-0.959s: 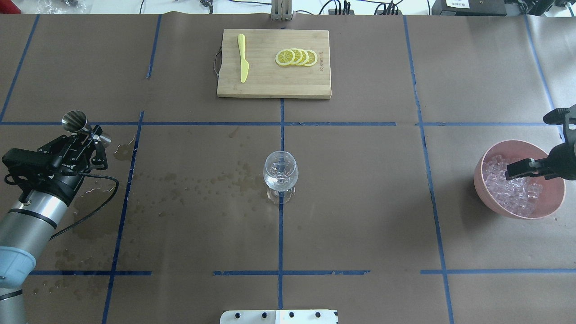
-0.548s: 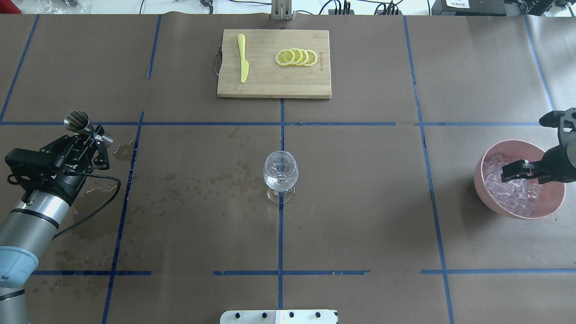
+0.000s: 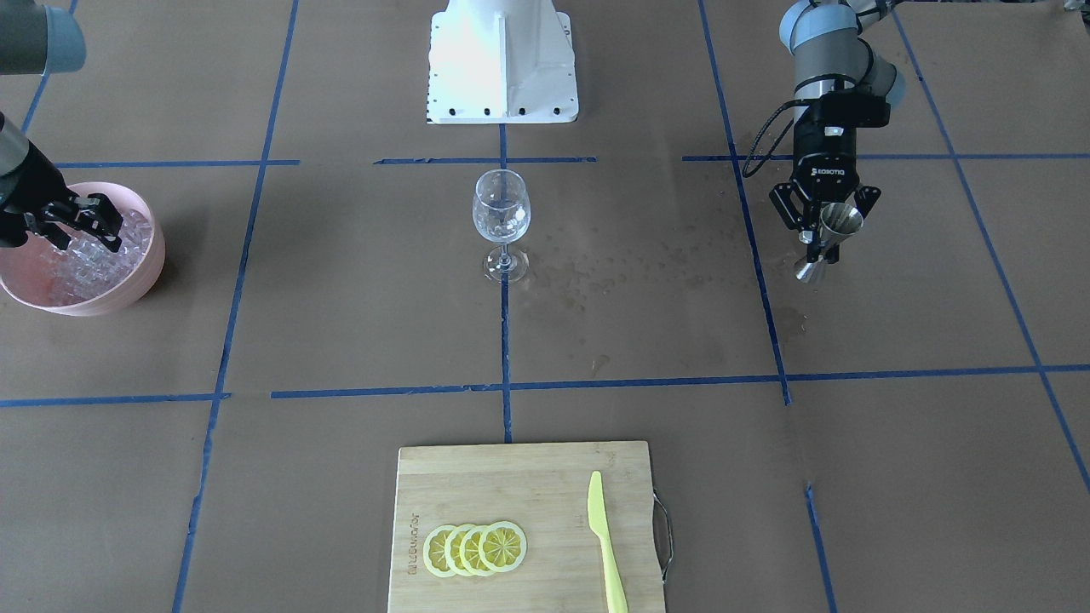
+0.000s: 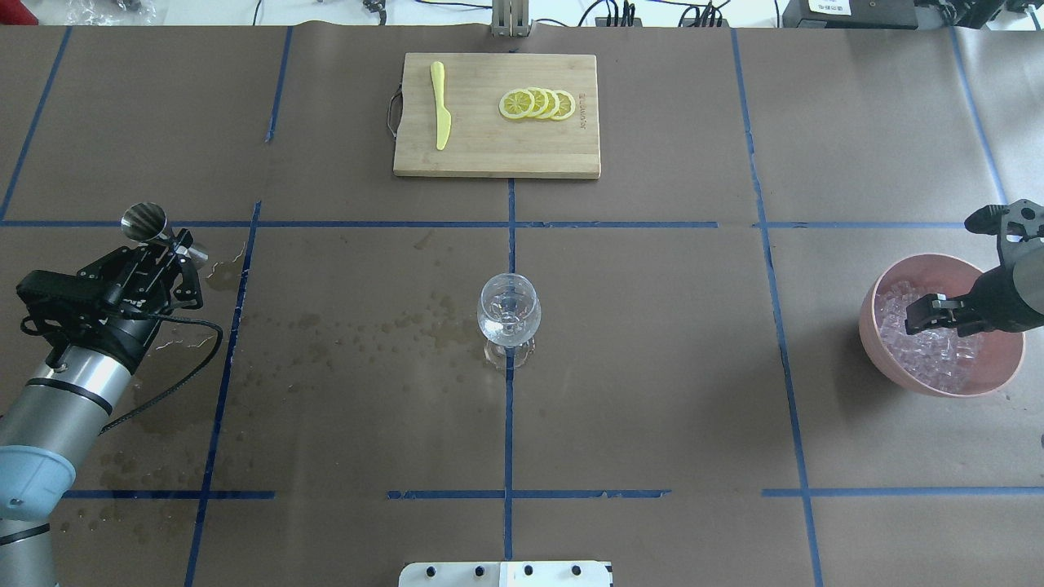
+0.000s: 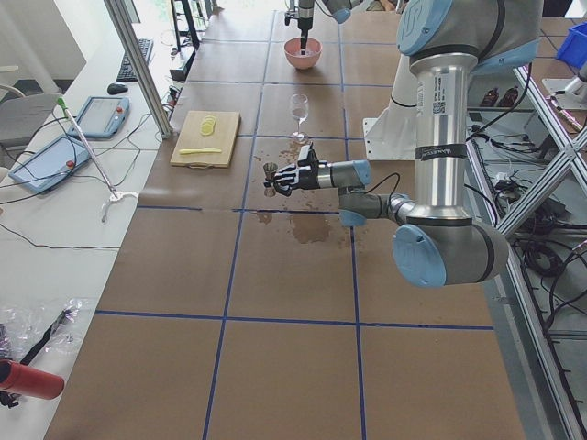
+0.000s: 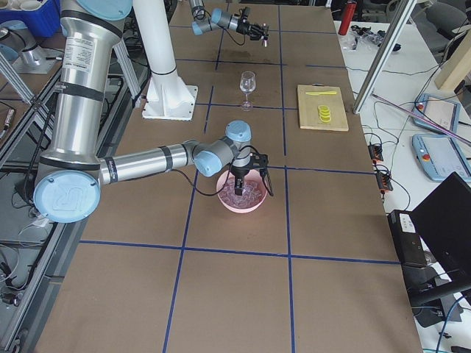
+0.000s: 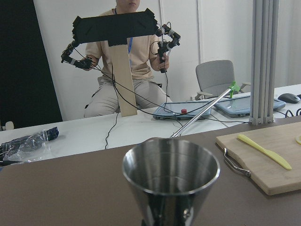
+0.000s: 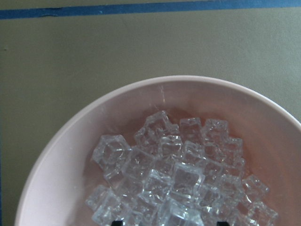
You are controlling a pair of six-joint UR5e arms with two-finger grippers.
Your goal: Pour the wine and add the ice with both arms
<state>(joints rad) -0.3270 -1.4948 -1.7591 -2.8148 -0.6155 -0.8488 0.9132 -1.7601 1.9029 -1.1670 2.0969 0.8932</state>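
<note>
Ice lies heaped just beneath right fingers.

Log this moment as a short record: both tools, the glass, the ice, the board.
left tool: shut on steel jigger
right tool: open, over ice in pink bowl
wine glass: upright, table centre, no ice inside
cutting board: four lemon slices, yellow knife

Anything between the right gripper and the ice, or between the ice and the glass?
Nothing visible. The right gripper hangs open right above the ice in the pink bowl; only table surface lies between bowl and wine glass.
</note>
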